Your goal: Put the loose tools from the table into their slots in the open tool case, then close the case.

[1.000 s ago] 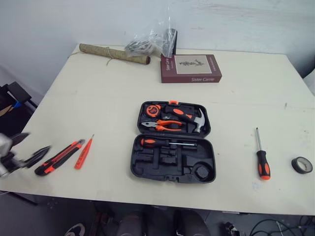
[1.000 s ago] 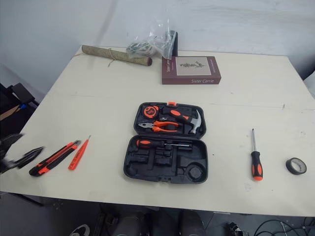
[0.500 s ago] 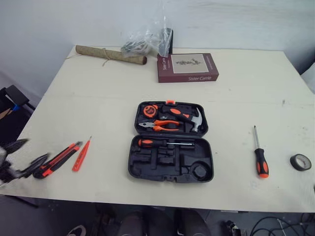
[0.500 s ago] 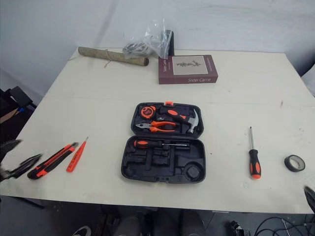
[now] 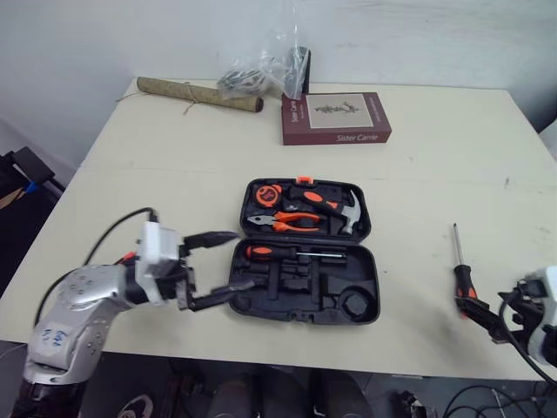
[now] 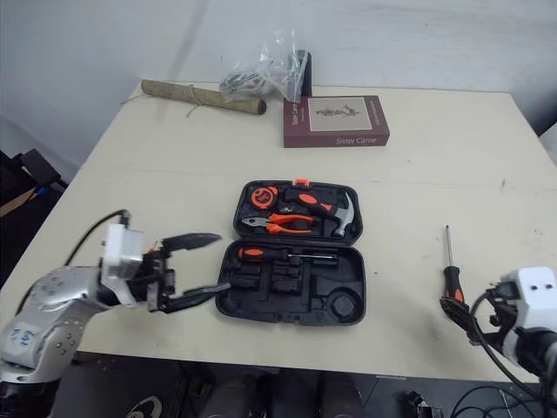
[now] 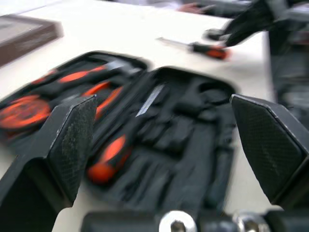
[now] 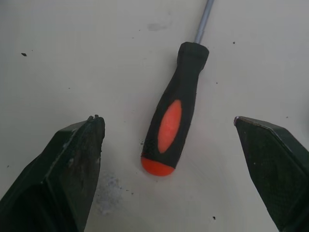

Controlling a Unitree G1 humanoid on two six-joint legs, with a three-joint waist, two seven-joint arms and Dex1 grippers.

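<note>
Left jaws: my left gripper (image 5: pixel 244 259) hangs at the case's left edge, spread wide and holding nothing. I'd keep it off the rim.
Tool case: the tool case (image 5: pixel 300 305) lies open mid-table, with empty recesses in its near half.
Screwdriver: the loose screwdriver (image 5: pixel 459 261) lies on the table well right of the case, tip pointing away from me.
Right jaws: my right gripper (image 8: pixel 166 121) is spread wide, straddling the handle without touching it.
Grasp: I'd drop straight down and close across the handle's thick middle, not the shaft, so it can't roll.
</note>
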